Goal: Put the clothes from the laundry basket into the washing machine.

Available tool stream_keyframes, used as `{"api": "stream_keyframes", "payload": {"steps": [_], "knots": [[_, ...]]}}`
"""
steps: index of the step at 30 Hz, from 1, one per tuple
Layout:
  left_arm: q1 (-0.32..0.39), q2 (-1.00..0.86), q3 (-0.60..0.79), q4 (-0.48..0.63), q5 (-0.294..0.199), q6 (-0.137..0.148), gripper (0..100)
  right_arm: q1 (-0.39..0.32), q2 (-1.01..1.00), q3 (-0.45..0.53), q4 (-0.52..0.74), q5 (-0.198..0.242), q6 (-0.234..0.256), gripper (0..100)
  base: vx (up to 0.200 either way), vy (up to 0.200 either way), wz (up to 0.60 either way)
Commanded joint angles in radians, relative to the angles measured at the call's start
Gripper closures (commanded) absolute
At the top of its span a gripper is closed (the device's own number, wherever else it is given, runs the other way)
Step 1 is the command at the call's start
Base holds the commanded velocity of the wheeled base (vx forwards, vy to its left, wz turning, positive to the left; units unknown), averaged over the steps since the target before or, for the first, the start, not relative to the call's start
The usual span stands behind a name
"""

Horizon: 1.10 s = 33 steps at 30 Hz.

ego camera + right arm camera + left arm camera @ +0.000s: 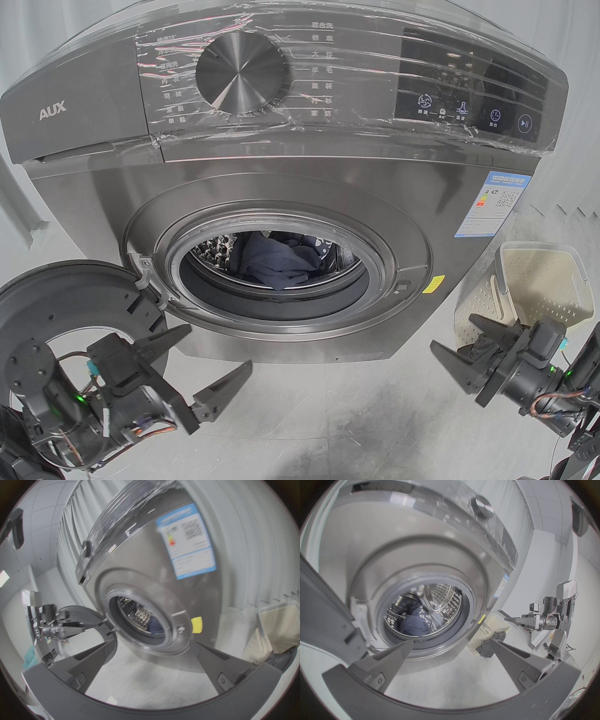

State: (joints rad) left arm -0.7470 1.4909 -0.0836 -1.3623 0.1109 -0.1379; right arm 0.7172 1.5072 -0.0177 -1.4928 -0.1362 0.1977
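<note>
— What sits closest?

— The left gripper, low before the washing machine on its hinge side. Its fingers are spread wide with nothing between them. The machine's door stands swung open just beside it.

— And the other arm?

— The right gripper is off the machine's latch side, also splayed and empty. Right behind it, a dark garment lies at the near foot of the laundry basket, which stands by the machine's right front corner. Whether that garment hangs over the rim or rests on the floor, I cannot tell.

— Anything loaded?

— Yes, dark blue clothes lie heaped in the machine's drum, behind the grey seal. The basket's inside looks bare otherwise, so I judge this garment is the last piece, or nearly so.

— What could spoil it from here?

— A shallow pinch. Cloth slumped low offers loose folds, and a grip on one layer could let it slide out on the way to the machine. If it is draped over the rim, pulling could snag it and drag or tip the light basket. At the machine's mouth, a trailing sleeve could catch on the seal and hang outside. And the left gripper, so near the door, could nudge it into the path if it swings.
</note>
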Motion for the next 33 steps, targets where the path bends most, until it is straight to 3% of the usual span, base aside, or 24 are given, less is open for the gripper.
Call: {"api": "stream_keyframes", "payload": {"steps": [1,5,9,10,13,17,20,28,33], "knots": [[0.086,-0.233,0.084,0.031,0.01,0.023,0,-0.096,-0.236,0.018,0.131,-0.008,-0.03,0,0.0,0.0,0.0],[0.127,-0.36,0.082,0.146,0.004,0.049,0,-0.147,-0.384,0.018,0.313,-0.003,-0.038,0,-0.2,0.0,0.0],[0.13,-0.478,0.084,0.267,0.01,0.052,0,-0.17,-0.507,0.018,0.473,0.0,-0.035,0,-0.2,0.0,0.0],[0.13,-0.554,0.082,0.347,0.01,0.054,0,-0.191,-0.555,0.018,0.543,0.0,-0.027,0,-0.2,0.0,0.0],[0.135,-0.672,0.073,0.486,0.012,0.052,0,-0.239,-0.608,0.018,0.605,0.0,-0.029,0,-0.067,0.0,0.0],[0.229,-0.791,0.084,0.634,-0.002,0.063,0,-0.32,-0.648,0.018,0.617,-0.003,-0.037,0,0.0,0.0,0.0],[0.258,-0.89,0.074,0.726,-0.005,0.063,0,-0.384,-0.719,0.018,0.655,-0.002,-0.06,0,-0.2,0.0,0.0],[0.336,-1.029,0.084,0.856,-0.003,0.054,0,-0.541,-0.986,0.016,0.907,0.006,-0.141,0,-0.075,0.0,0.0],[0.379,-1.146,0.084,0.979,-0.005,0.05,0,-0.59,-1.144,0.016,1.034,0.02,-0.153,0,-0.16,0.0,0.0]]}}
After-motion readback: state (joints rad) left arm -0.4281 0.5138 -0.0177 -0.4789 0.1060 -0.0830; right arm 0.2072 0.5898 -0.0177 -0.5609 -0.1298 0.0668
